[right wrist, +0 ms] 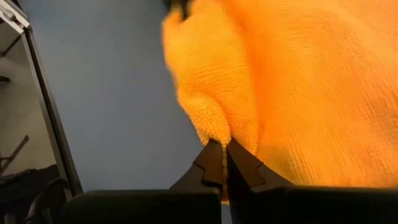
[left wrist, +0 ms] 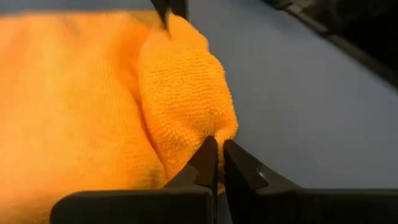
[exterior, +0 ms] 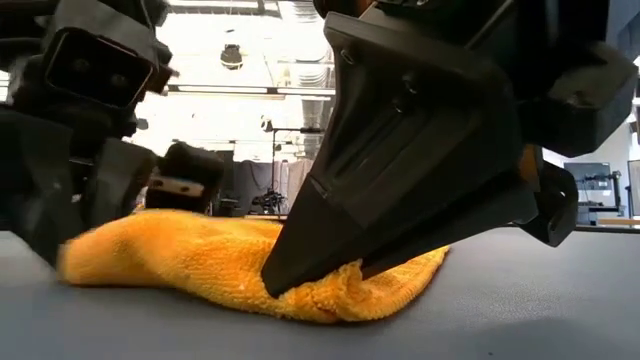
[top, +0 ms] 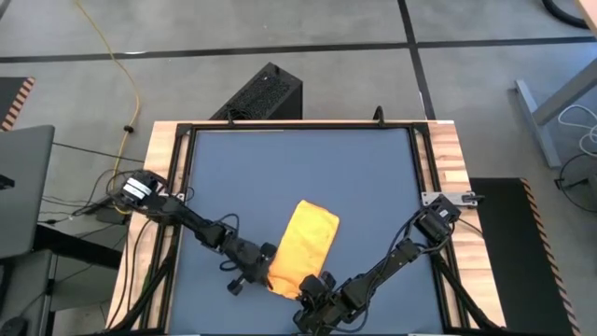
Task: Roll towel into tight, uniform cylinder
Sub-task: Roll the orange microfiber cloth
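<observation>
The yellow towel (top: pixel 306 245) lies on the dark blue tabletop (top: pixel 298 163) as a narrow folded strip, slanting from the far right to the near left. Its near end is turned over into a thick roll (left wrist: pixel 186 93). My left gripper (top: pixel 269 271) is shut at the left end of that roll and my right gripper (top: pixel 313 285) is shut at its right end. In the low view the right gripper (exterior: pixel 275 285) fills the foreground, and the left gripper (exterior: pixel 55 250) stands at the towel's left end. My left gripper pinches the left end of the rolled-over near edge (left wrist: pixel 214 132) between its two fingers, coming slanting down from the table's left. The roll rests on the table. My right gripper pinches the right end of the same roll (right wrist: pixel 217 134) between its two fingers, slanting down from the near right; the fingertips (exterior: pixel 300 270) sit low at the cloth, which rests on the table.
Bare blue tabletop stretches beyond the towel toward the far edge. A black frame rail (top: pixel 298 126) and wooden border (top: pixel 448 159) ring the table. A black box (top: pixel 266 93) stands on the floor behind the far edge.
</observation>
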Controlling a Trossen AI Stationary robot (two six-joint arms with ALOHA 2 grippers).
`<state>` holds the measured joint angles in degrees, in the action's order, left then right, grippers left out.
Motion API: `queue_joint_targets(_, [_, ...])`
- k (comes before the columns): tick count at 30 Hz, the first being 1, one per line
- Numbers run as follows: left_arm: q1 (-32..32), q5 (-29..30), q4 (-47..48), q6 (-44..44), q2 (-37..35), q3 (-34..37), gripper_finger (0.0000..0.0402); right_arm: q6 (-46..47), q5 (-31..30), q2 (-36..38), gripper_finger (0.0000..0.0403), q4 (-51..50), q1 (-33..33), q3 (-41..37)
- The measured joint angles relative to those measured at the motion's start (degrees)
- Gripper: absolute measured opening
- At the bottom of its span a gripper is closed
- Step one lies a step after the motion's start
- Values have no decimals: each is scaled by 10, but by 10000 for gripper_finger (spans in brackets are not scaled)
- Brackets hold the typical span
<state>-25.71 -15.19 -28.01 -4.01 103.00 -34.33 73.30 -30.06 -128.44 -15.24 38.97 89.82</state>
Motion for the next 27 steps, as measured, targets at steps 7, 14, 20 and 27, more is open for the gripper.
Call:
queue_joint_targets(7, [38,-116,8,80,-15,1,0,43,0,0,21,-4,-1,0])
queue_joint_targets(14, [52,-177,7,156,-16,1,0,70,0,0,21,-3,-1,0])
queue_joint_targets(20, [74,-203,5,220,-17,0,0,97,13,0,21,20,-2,0])
queue_joint_targets(27, [95,-225,33,271,-19,-1,0,117,46,0,21,53,-2,0])
